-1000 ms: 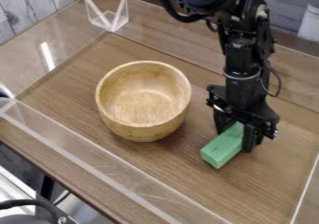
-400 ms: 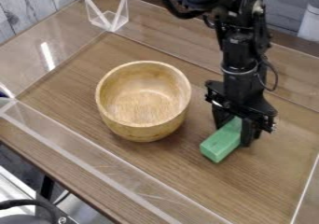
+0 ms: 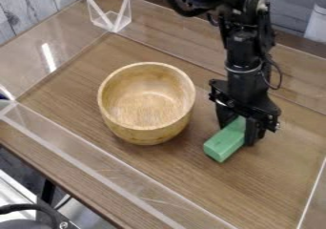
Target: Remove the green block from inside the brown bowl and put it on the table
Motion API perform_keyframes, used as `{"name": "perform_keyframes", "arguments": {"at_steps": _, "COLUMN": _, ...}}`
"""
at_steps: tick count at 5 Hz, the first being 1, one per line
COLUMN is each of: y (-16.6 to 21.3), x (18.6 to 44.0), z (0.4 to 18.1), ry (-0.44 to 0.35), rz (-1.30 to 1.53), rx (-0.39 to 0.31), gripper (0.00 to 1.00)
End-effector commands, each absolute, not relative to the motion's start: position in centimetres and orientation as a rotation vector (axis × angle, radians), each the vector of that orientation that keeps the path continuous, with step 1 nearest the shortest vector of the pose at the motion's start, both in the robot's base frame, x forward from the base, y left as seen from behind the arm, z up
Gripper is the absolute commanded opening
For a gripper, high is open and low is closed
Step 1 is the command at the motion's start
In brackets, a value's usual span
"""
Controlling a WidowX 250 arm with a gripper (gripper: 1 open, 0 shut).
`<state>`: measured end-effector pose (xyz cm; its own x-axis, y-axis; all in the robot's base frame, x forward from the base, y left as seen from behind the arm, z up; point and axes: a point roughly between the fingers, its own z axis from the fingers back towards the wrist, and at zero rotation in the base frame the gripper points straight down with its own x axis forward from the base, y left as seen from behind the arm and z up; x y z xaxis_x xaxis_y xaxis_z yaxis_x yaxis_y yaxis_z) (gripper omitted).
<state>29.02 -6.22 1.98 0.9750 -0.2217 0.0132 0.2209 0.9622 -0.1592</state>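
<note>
Resting flat on the table (image 3: 90,66), the green block (image 3: 227,142) lies just to the right of the brown bowl (image 3: 148,102), outside it and close to its wall without clearly touching. One end of the block points toward the near edge of the table, and the far end sits between the black fingers of the gripper (image 3: 245,124), which points straight down and is closed on that upper end of the block. The block's lower face looks to be on the wood, though the contact under the gripped end is hidden by the fingers. The bowl stands upright near the middle of the table, and its inside is bare: only pale wood grain shows on its floor and walls, with nothing in it. The black arm (image 3: 242,42) rises from the gripper toward the top of the view. Low clear walls (image 3: 51,142) run along the table's edges, and a small clear folded stand (image 3: 111,13) sits at the far left corner, well apart from the bowl and the block.
</note>
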Motion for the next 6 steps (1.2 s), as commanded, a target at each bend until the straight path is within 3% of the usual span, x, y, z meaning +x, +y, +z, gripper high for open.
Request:
{"name": "perform_keyframes", "arguments": {"at_steps": 1, "y": -5.2, "x": 28.9, "z": 1.5, "ry": 0.022, "rz": -0.212, "rx": -0.153, "gripper": 0.00}}
{"name": "perform_keyframes", "arguments": {"at_steps": 3, "y": -4.9, "x": 28.7, "z": 1.5, "ry": 0.041, "rz": -0.213, "rx": -0.153, "gripper": 0.00}}
{"name": "perform_keyframes", "arguments": {"at_steps": 4, "y": -4.8, "x": 28.7, "z": 1.6, "ry": 0.047, "rz": -0.208, "rx": -0.152, "gripper": 1.00}}
{"name": "perform_keyframes", "arguments": {"at_steps": 6, "y": -4.2, "x": 28.5, "z": 3.8, "ry": 0.028, "rz": -0.192, "rx": -0.159, "gripper": 1.00}}
